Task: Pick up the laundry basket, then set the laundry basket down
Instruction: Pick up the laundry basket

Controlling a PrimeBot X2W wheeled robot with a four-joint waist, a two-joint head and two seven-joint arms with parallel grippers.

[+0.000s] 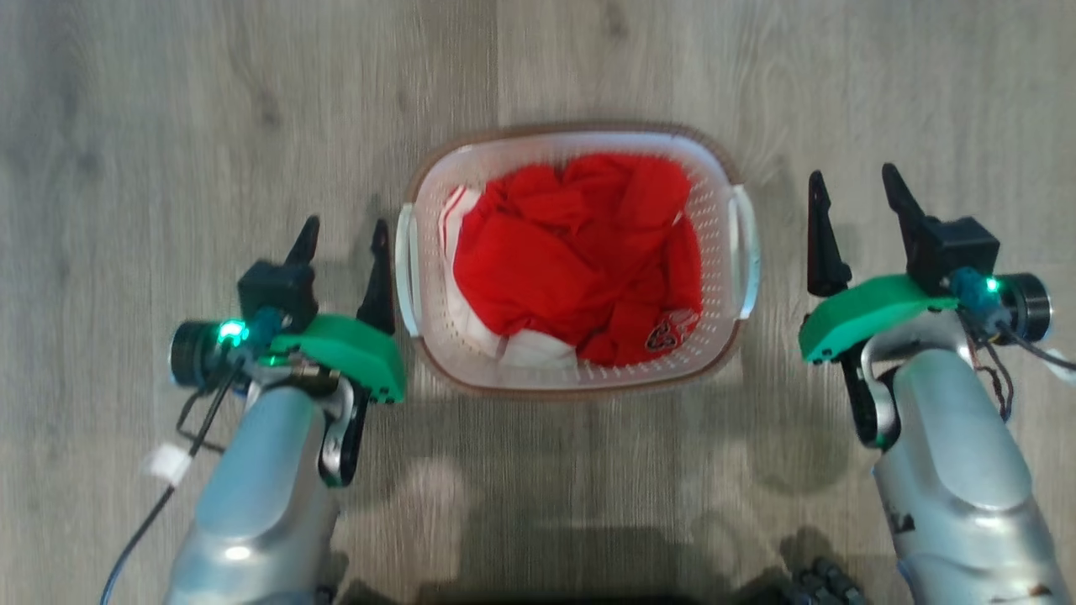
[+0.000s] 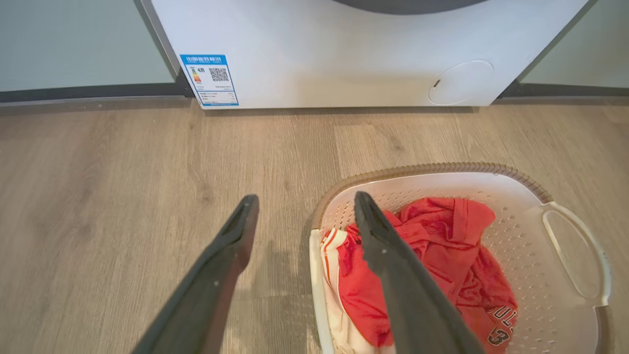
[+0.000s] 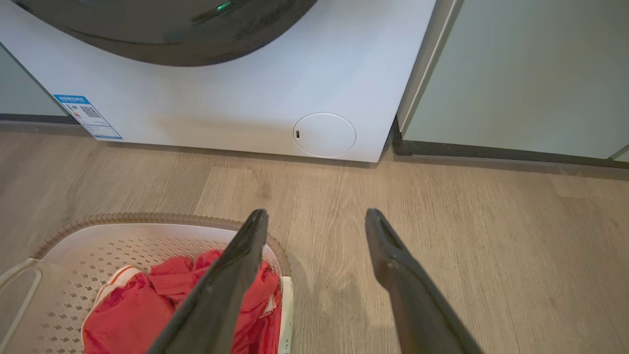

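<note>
Head view: the laundry basket (image 1: 719,252) sat on the wood floor (image 1: 168,126) between the left gripper (image 1: 345,227) and the right gripper (image 1: 852,174), both spread and empty.
Left wrist view: 1 finger (image 2: 393,255) overlapped its rim.
Right wrist view: likewise.
The plastic was likely stiff and light, even with the red clothes (image 1: 580,252); the 2 side handles (image 1: 746,252) looked best to grip.

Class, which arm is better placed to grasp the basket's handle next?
Probably left. The left gripper, fingers open, sits close beside a handle of the laundry basket; the right gripper, also open, stands farther out across bare floor.
</note>
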